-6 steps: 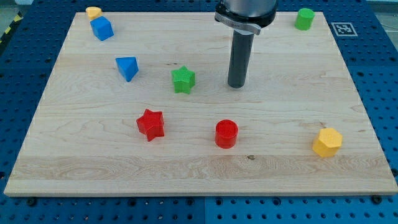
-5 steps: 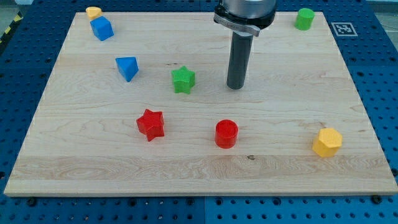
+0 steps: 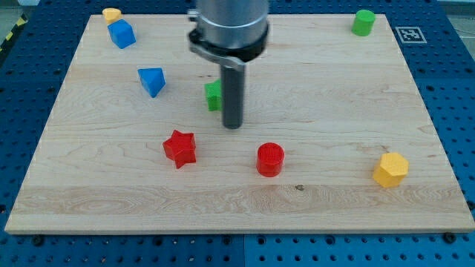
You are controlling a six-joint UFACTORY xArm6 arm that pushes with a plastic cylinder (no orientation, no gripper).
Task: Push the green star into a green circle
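The green star [image 3: 213, 96] lies on the wooden board [image 3: 334, 111], left of the middle, and the rod hides its right half. My tip [image 3: 233, 125] rests on the board just below and right of the star; I cannot tell whether it touches it. The green circle [image 3: 363, 22], a small green cylinder, stands near the board's top right corner, far from the star and the tip.
A red star [image 3: 179, 147] and a red cylinder [image 3: 270, 159] lie below the tip. A blue triangular block [image 3: 151, 81] sits left of the star. A blue cube [image 3: 121, 33] and a small yellow block [image 3: 111, 13] are at top left. A yellow hexagonal block [image 3: 390, 169] is at lower right.
The rod has moved left and a little down, from right of the green star to in front of its right side. The blocks have not visibly moved.
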